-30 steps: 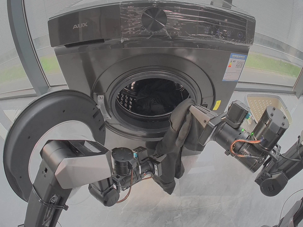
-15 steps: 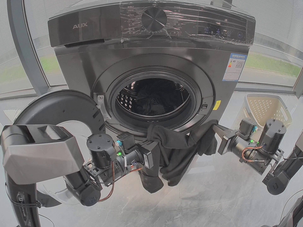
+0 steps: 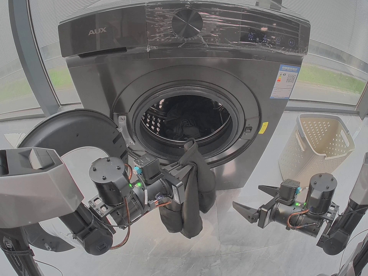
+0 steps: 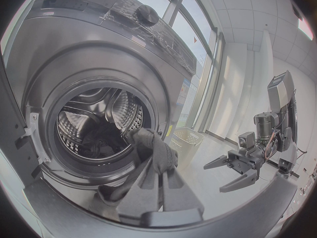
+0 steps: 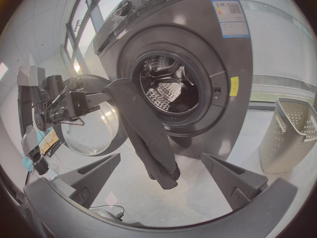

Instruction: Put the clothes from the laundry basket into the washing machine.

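Dark garment [image 3: 194, 196] hangs from the clamped left pincer [image 3: 187, 167].

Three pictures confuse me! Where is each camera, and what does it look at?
Head view: on the robot's head, looking down at the washing machine; left end effector and right end effector show.
Left wrist view: on the left wrist, facing the drum; its end effector grips a dark garment.
Right wrist view: on the right wrist, facing the machine; its open end effector shows.
Shared: both wrist views catch the laundry basket.
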Available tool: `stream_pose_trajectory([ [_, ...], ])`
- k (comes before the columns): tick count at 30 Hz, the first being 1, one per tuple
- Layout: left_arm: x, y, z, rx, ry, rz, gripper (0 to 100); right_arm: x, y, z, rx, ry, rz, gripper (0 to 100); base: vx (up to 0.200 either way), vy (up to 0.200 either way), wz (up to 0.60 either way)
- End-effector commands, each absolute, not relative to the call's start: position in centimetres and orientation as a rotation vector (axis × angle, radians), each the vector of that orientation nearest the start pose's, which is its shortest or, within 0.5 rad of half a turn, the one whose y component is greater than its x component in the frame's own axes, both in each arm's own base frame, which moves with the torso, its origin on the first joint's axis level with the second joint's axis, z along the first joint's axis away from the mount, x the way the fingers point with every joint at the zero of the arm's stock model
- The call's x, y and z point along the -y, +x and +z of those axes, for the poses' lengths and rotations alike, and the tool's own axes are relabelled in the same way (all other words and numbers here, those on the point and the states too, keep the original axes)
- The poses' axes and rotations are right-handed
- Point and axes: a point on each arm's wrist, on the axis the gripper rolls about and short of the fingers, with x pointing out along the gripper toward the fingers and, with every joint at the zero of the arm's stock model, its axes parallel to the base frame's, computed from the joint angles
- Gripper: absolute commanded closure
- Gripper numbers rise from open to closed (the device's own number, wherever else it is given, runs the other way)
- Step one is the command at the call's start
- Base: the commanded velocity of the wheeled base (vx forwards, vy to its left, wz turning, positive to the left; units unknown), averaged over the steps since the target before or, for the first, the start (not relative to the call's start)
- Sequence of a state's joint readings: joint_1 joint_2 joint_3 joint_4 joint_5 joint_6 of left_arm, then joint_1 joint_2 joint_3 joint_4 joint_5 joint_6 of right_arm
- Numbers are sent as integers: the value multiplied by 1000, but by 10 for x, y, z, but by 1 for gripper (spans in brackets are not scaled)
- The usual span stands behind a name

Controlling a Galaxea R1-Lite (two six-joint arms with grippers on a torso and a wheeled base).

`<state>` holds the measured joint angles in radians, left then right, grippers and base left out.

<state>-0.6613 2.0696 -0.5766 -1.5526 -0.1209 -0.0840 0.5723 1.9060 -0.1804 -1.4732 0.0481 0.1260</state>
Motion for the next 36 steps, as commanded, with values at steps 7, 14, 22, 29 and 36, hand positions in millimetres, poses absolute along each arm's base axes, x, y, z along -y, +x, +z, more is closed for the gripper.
stream_pose_trajectory([
  [7, 210, 255, 104, 34, -91, -804, 100, -179, 241, 74, -194, 75, 725, 0, 0, 0, 0],
  [14, 210, 254, 103, 26, -87, -805, 100, -194, 262, 68, -161, 71, 766, 0, 0, 0, 0],
  [22, 209, 254, 102, 24, -79, -805, 100, -211, 274, 67, -126, 71, 797, 0, 0, 0, 0],
  [29, 210, 252, 101, 18, -77, -813, 100, -219, 284, 61, -110, 75, 801, 100, 0, 0, 0],
  [36, 209, 253, 98, 10, -76, -808, 100, -221, 280, 69, -83, 83, 812, 100, 0, 0, 0],
])
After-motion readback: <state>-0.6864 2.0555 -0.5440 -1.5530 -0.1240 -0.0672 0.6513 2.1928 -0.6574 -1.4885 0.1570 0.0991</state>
